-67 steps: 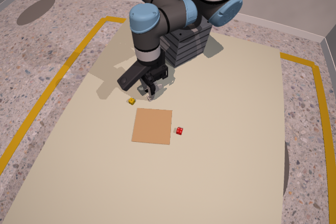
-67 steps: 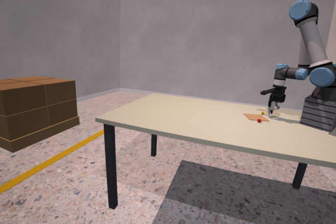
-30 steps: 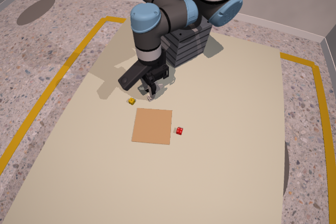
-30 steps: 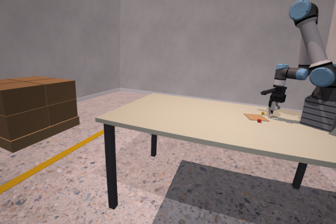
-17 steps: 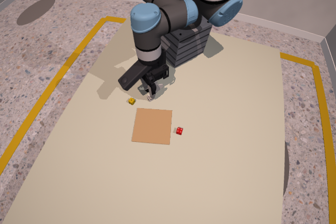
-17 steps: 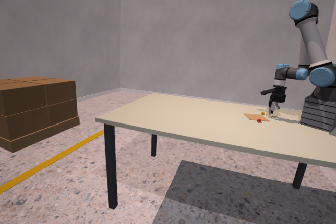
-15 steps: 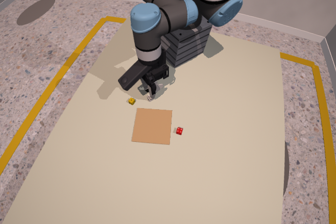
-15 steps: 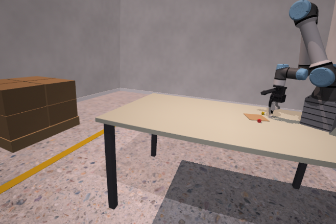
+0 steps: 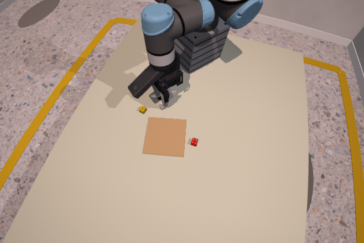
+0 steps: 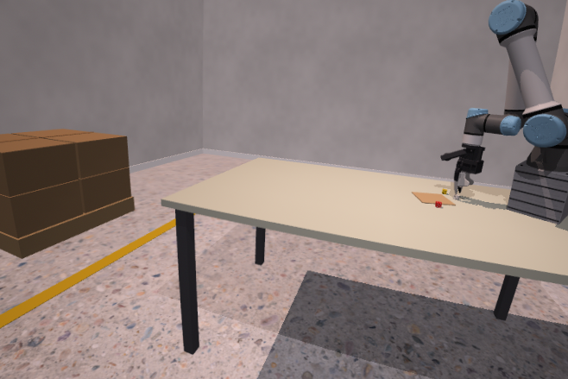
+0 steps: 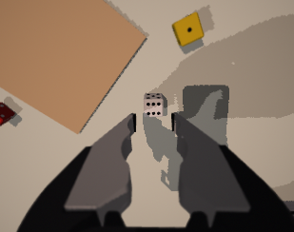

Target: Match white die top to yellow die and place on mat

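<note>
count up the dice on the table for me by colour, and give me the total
White: 1
Yellow: 1
Red: 1
Total: 3 dice

desk (image 10: pixel 321 209): mat (image 10: pixel 432 198), red die (image 10: pixel 438 204), yellow die (image 10: pixel 444 191) | end effector (image 10: pixel 457 190): low, near mat | boxes (image 10: pixel 64 177): left, on floor
</note>
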Motion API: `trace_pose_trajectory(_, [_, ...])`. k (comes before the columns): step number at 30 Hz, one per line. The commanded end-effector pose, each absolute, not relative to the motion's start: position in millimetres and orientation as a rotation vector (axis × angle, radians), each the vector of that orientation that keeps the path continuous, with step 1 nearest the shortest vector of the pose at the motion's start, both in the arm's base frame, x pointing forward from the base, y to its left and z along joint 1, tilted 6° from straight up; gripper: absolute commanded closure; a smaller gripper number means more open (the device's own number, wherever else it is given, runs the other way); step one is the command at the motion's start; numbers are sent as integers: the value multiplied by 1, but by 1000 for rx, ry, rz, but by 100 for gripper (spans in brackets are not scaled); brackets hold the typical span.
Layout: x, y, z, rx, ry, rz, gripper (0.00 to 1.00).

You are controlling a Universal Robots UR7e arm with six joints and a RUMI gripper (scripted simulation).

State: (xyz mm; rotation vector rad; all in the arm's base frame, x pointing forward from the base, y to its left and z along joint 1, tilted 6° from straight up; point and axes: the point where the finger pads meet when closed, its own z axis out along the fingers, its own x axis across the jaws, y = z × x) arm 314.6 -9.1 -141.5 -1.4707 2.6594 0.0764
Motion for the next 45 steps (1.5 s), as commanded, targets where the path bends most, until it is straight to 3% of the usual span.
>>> trace_pose_trajectory(1, [312,-7,-142,-1473,2661,83,79])
trace_pose_trajectory(45, [313,-4,-168,-1473,2661,83,79])
